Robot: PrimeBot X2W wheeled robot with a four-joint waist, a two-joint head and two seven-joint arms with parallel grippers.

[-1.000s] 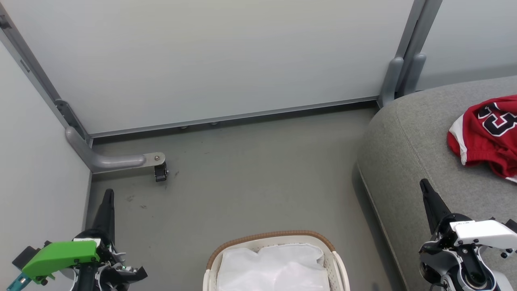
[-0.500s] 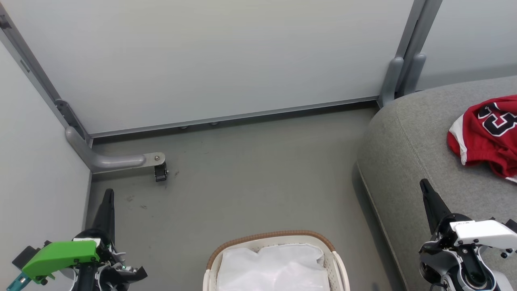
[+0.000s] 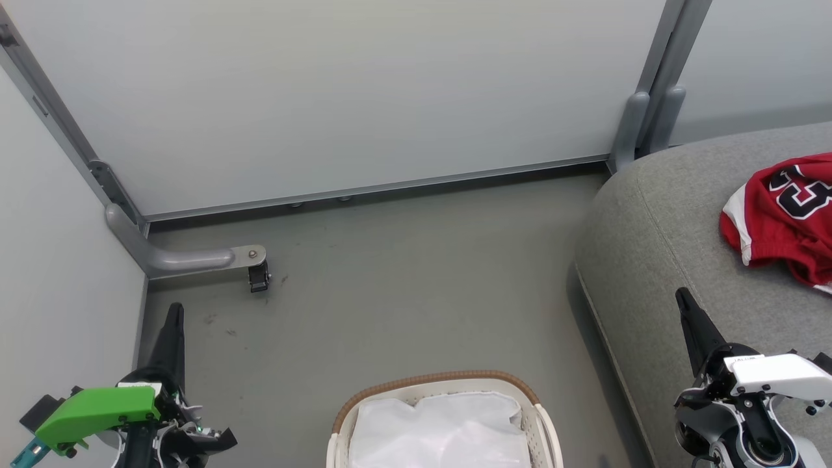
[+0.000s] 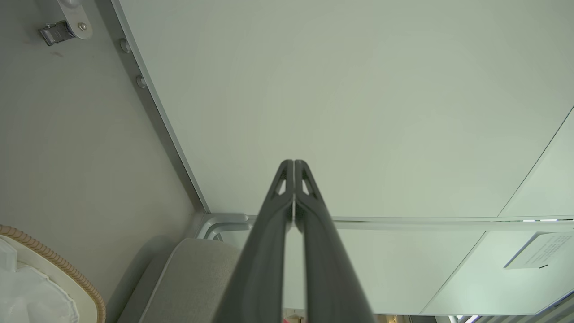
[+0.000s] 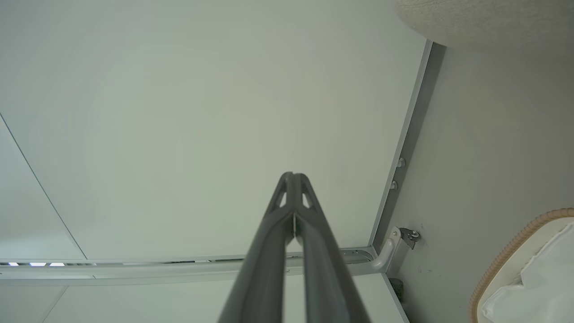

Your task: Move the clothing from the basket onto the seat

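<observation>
Both pincers were shut tight and held nothing. The left pincer (image 3: 174, 311) stood at the lower left, over the grey floor (image 3: 403, 292), with its fingers pointing up at the wall (image 3: 364, 97). The right pincer (image 3: 682, 298) stood at the lower right, over the near edge of the seat (image 3: 650, 260).

The basket (image 3: 435, 379) sat on the floor between the two pincers, closer to the robot than their tips. Inside it I could see the white cloth lining (image 3: 442, 426) and no red at all. The bottom of the picture cut the basket off, so its near part was hidden.

The red jersey (image 3: 783, 214) lay bunched up on the seat, ahead of the right pincer and off to its right. The right arm was much the nearer one to it. The picture's edge cut the jersey off too. The heap had a white stripe on its left side, but I could not tell if the shorts were in it. The job looked barely started.
</observation>
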